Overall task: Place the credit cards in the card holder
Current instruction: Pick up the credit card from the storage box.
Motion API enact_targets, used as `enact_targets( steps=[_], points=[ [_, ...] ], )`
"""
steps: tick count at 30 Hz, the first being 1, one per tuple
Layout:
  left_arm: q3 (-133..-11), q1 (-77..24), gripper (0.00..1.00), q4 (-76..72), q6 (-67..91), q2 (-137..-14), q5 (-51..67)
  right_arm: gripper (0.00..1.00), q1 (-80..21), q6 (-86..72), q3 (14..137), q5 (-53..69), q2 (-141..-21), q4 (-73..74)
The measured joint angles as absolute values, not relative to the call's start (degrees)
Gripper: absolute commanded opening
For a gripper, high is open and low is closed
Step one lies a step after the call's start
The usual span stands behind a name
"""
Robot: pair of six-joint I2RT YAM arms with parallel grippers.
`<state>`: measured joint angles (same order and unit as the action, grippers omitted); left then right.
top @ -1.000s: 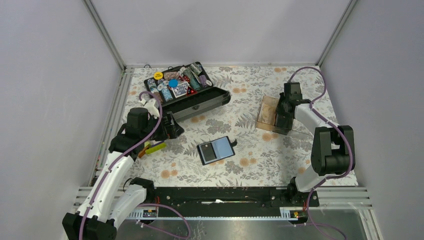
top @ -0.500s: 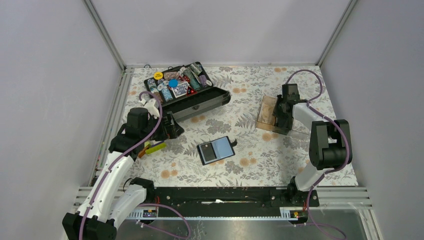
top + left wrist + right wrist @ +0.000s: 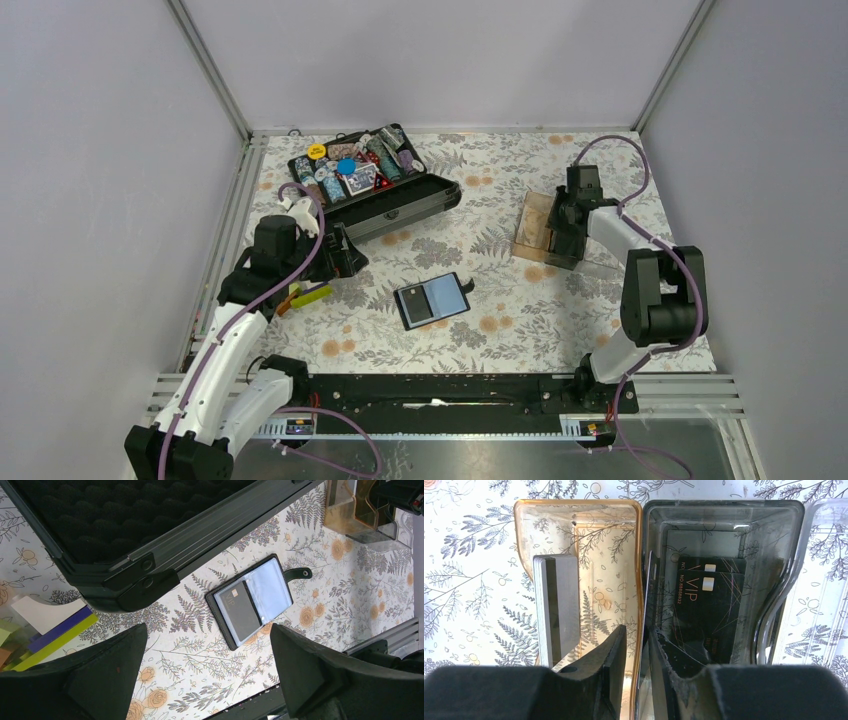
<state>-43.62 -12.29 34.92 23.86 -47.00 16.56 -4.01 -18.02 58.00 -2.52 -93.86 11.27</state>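
Your right hand stands low in the acrylic card tray. Its jaws are drawn close but not shut: one finger is in the amber compartment and the other in the smoke-grey one. The dividing wall and the thin edge of an upright pale card stand between them. Whether the hand grips that card or merely brackets it cannot be told. A stack of striped cards stands on edge in the amber side, and black VIP cards lean in the grey side. Your left hand hangs fully open and empty over the worktop, just in front of the chip case.

The card holder lies open mid-worktop, well apart from the tray. One dark card is already in a pocket, and the other pocket appears empty.

Change noted: over the last second the right arm's elbow has shifted slightly and come back. The hand has stayed at the tray with its opening unchanged. Left arm, card holder and chip case have not moved.

Judgement: you are settling a pinch, no card is lifted yet, and most of the task remains. See that the jaws take the card alone, not the wall.
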Motion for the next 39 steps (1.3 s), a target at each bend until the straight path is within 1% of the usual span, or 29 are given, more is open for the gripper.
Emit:
enact_targets(
  steps=[8, 14, 16, 17, 29, 34, 39],
  points=[
    [-43.62, -12.29, 0.99, 34.92, 23.86, -47.00, 16.56, 0.17, -4.01, -18.02, 58.00, -3.55, -92.99, 11.49],
    [-43.62, -12.29, 0.99, 34.92, 23.86, -47.00, 16.56, 0.12, -4.01, -18.04, 58.00, -4.99, -92.09, 11.84],
    [-43.62, -12.29, 0.99, 34.92, 23.86, -47.03, 16.56, 0.04, -4.01, -18.06, 58.00, -5.52, -91.35, 12.16],
    [-43.62, -12.32, 0.99, 34.92, 23.86, -47.03, 16.56, 0.03, -4.01, -18.00, 58.00, -5.78, -90.94, 12.34],
    [-43.62, -12.32, 0.99, 34.92, 23.86, -47.00, 16.56, 0.01, -4.03, -18.09, 58.00, -9.91, -86.26, 15.46],
    [-43.44, -12.32, 0.99, 34.94, 24.01, -46.63, 16.53, 0.00, -4.03, -18.28, 58.00, -10.79, -79.55, 17.34],
    [-41.56, -14.39, 0.99, 33.15, 27.11, -42.39, 16.23, 0.00, -4.43, -19.94, 57.43, -4.60, -70.81, 17.30]
  ],
)
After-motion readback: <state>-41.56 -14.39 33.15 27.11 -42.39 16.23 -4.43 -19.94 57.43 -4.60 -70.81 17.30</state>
